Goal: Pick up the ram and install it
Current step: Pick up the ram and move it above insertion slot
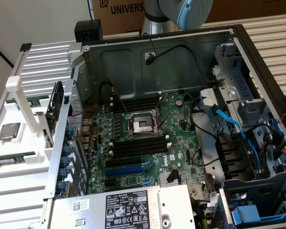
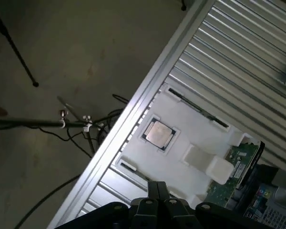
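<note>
ram standing at the fixture, gripper empty

a ribbed aluminium table (image 1: 38,67) is carrying everything. in the wrist view its edge rail is running beside a dull grey-brown floor (image 2: 62,43), where thin black cables (image 2: 45,202) and a stand leg (image 2: 14,46) are trailing.

on the exterior view's left a white fixture (image 1: 24,117) is sitting flat on the ribs, with a square silver cpu chip (image 1: 8,131) lying in its pocket. the ram (image 2: 234,164), green, is standing on edge in the fixture's slots. it is sitting as two sticks, on the chip's far and near sides, and nothing is gripping it.

moving right, the open case (image 1: 181,52) is lying on its side with the motherboard (image 1: 176,143) facing up. the cpu socket (image 1: 142,125) is sitting between banks of black memory slots (image 1: 138,147) with white end clips. blue cables (image 1: 229,121) are looping toward the drive bays on the exterior view's right, and a labelled power supply (image 1: 124,210) is sitting at the near edge.

the arm (image 1: 190,12) is hanging above the case's far wall, in front of a cardboard box (image 1: 119,9). the gripper (image 2: 157,187) is showing dark fingers pressed together with nothing between them, not touching the ram.
</note>
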Robot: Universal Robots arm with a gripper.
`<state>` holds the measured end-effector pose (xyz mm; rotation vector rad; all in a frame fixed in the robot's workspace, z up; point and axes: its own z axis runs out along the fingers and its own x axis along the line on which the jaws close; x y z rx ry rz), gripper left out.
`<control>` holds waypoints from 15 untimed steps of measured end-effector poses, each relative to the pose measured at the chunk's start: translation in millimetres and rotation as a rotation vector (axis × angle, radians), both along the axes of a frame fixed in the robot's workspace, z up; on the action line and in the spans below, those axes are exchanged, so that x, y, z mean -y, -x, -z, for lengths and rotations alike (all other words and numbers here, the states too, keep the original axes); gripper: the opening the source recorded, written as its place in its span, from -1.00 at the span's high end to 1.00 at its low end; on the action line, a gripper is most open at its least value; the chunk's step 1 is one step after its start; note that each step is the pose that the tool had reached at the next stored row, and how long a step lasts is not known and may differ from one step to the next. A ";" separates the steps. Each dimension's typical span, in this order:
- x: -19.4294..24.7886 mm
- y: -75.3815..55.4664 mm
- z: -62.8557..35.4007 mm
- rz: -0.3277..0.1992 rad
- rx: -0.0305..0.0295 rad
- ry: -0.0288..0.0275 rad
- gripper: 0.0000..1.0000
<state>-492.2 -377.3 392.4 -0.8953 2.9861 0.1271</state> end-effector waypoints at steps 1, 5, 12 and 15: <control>0.0 0.0 0.3 -0.055 0.0001 0.0000 0.76; 0.0 0.0 0.6 -0.128 0.0000 0.0000 0.76; 0.0 0.0 1.7 -0.273 -0.0002 0.0016 0.76; 0.1 0.0 2.2 -0.328 -0.0003 0.0029 0.76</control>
